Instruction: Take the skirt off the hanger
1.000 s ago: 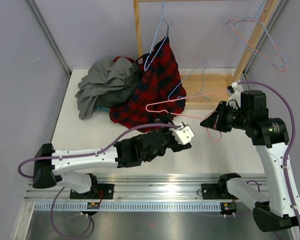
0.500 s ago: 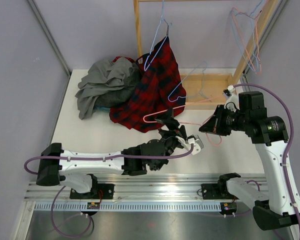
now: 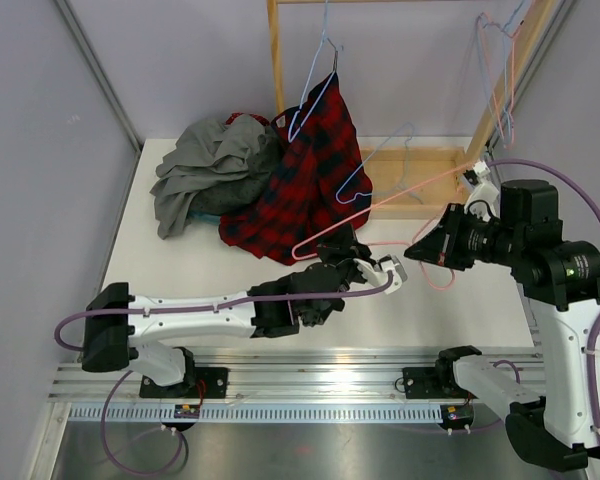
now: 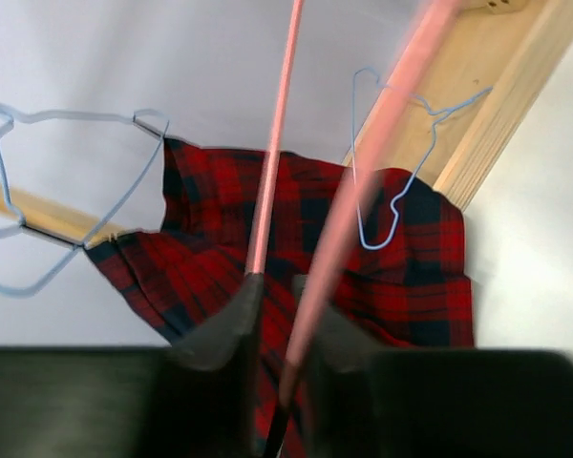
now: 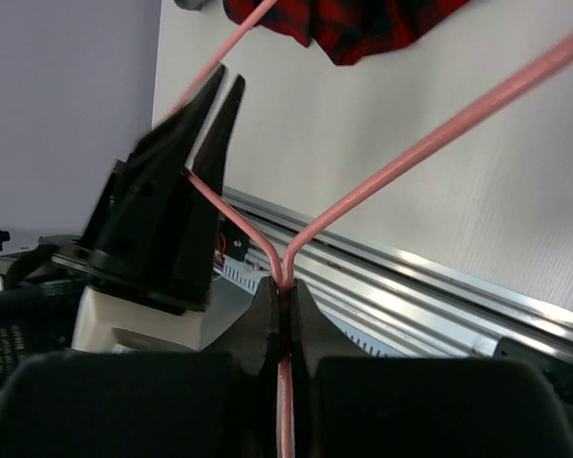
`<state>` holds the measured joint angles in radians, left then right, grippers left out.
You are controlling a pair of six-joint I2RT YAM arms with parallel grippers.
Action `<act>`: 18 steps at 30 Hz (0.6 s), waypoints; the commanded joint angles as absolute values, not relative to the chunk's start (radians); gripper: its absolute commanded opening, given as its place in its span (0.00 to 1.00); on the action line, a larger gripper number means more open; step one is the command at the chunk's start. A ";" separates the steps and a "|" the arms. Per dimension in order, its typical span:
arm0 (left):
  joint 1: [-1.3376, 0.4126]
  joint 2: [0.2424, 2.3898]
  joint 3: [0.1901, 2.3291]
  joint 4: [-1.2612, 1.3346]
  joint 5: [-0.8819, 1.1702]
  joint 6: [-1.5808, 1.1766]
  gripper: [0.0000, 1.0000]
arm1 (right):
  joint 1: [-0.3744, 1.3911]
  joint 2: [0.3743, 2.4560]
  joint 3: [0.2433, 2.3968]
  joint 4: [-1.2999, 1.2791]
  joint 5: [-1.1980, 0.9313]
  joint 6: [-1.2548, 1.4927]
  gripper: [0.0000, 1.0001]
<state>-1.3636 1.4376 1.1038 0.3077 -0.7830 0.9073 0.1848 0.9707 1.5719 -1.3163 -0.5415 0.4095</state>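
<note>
The red plaid skirt [image 3: 300, 190] lies crumpled on the table, its top leaning up against the wooden rack, with a pale blue hanger [image 3: 315, 95] at its upper end. A pink wire hanger [image 3: 400, 195] slants over the table beside the skirt's lower edge. My right gripper [image 3: 422, 250] is shut on the pink hanger's neck [image 5: 285, 277]. My left gripper [image 3: 352, 246] is at the hanger's left end, jaws narrow with one pink wire [image 4: 363, 181] between them. The skirt [image 4: 201, 267] fills the background behind the left gripper [image 4: 277, 286].
A grey heap of clothing [image 3: 210, 175] lies left of the skirt. The wooden rack [image 3: 425, 180] stands at the back, with a blue wire hanger [image 3: 380, 165] resting at its base. More hangers [image 3: 495, 70] dangle from its slanted post at the top right.
My left gripper moved up to the pink hanger's left end and closed from wide open onto its wire. The right arm shifted slightly right. The dangling hangers at the top right swung.
</note>
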 commanded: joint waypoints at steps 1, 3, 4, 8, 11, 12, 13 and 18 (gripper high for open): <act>-1.351 1.434 1.155 0.330 -0.773 0.877 0.06 | 0.189 0.966 1.615 -1.304 -0.601 0.408 0.00; -1.350 1.428 1.155 0.322 -0.772 0.868 0.01 | 0.190 0.965 1.612 -1.299 -0.606 0.410 0.00; -1.350 1.418 1.155 0.316 -0.762 0.859 0.00 | 0.190 0.963 1.611 -1.298 -0.610 0.410 0.00; -1.350 1.384 1.164 0.259 -0.736 0.798 0.00 | 0.189 0.962 1.608 -1.290 -0.615 0.411 0.00; -1.350 1.356 1.183 0.203 -0.729 0.712 0.00 | 0.189 0.965 1.609 -1.289 -0.612 0.413 0.00; -1.347 1.348 1.195 0.136 -0.721 0.678 0.00 | 0.189 0.965 1.609 -1.286 -0.614 0.414 0.00; -1.342 1.344 1.206 0.108 -0.709 0.645 0.00 | 0.189 0.965 1.609 -1.282 -0.612 0.417 0.22; -1.339 1.313 1.244 -0.058 -0.666 0.463 0.00 | 0.190 0.962 1.629 -1.230 -0.557 0.448 0.99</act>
<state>-1.3518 1.3979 1.1683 -0.0536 -0.6876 0.6724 0.1909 0.9722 1.6009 -1.2697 -0.5922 0.4477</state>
